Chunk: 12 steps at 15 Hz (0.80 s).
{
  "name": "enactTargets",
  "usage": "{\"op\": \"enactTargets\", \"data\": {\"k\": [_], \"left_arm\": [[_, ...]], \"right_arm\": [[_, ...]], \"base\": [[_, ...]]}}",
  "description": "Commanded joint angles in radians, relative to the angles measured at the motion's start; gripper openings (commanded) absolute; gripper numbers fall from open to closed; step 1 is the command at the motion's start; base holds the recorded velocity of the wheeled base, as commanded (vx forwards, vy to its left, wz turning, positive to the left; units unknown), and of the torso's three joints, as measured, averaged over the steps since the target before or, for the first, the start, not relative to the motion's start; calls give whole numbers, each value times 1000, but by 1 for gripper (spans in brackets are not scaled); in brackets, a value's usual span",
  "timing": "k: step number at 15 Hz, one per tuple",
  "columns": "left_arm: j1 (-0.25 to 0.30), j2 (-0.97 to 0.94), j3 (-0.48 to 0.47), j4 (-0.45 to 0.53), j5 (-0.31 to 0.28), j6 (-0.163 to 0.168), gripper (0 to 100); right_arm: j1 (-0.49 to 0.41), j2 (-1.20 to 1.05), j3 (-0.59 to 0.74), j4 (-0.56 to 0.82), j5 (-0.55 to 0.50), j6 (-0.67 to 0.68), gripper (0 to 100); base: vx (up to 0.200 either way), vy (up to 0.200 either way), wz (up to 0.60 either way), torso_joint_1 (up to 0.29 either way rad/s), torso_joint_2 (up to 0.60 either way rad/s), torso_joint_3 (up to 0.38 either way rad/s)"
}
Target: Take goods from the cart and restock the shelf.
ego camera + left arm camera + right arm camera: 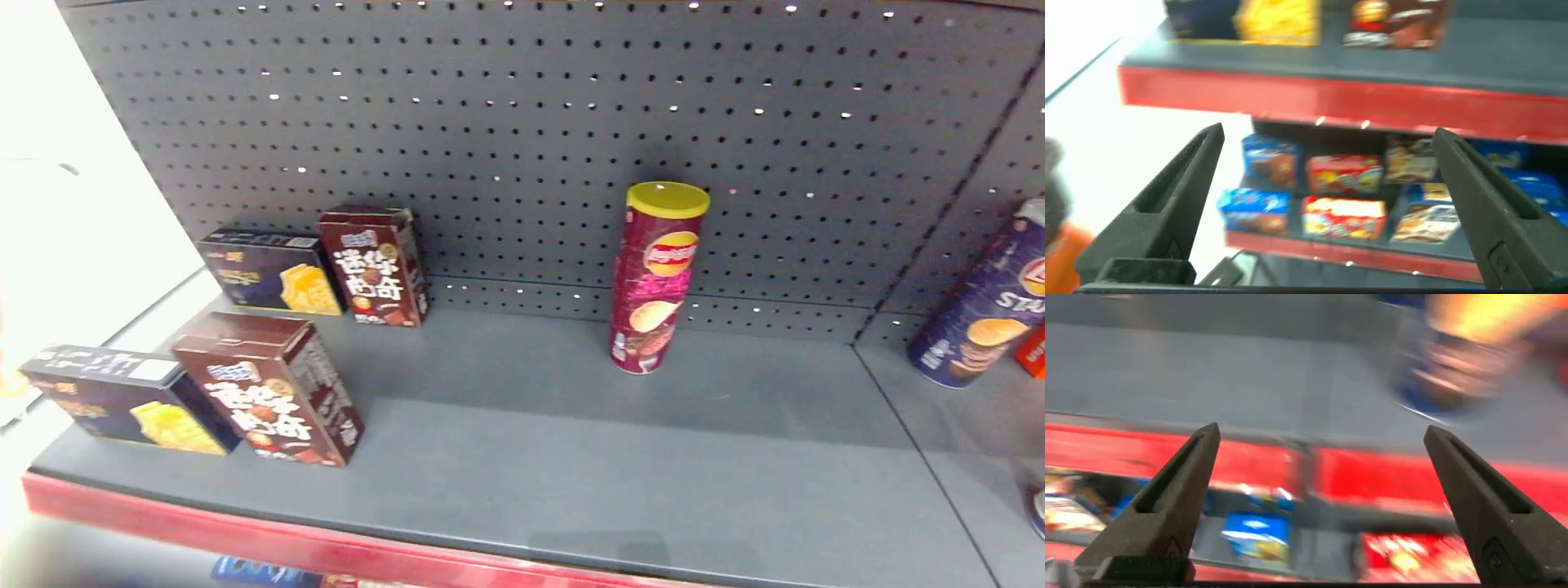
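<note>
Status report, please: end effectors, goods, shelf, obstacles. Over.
Left end effector open, empty; right end effector the same. Can upright on shelf, four boxes to its left. No obstacle seen.

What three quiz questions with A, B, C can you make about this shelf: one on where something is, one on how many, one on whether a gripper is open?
1. Where is the maroon chip can?
A) upright on the shelf, near the pegboard
B) lying on a box
C) in a gripper

2. How many brown boxes are on the shelf?
A) one
B) two
C) five

3. How is the left gripper?
A) shut on a can
B) shut on a box
C) open, empty

Answers: 1 A, it stands alone on its base. 2 B, one is at the front, one at the back. 3 C, its fingers are spread with nothing between.
</note>
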State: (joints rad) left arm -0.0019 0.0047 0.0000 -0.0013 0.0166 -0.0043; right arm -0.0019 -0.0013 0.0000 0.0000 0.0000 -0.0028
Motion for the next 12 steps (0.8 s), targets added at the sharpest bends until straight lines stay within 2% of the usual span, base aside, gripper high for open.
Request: {"op": "enactTargets", "data": {"k": [1, 12], "left_arm": [[0, 0, 0, 0, 0, 0, 100], [0, 0, 0, 1, 0, 0, 100]], "right_arm": [[0, 1, 0, 0, 0, 0, 100], [0, 1, 0, 0, -2, 0, 100]], "base": [[0, 0, 600, -2, 7, -2], [0, 0, 600, 1, 2, 1]]}}
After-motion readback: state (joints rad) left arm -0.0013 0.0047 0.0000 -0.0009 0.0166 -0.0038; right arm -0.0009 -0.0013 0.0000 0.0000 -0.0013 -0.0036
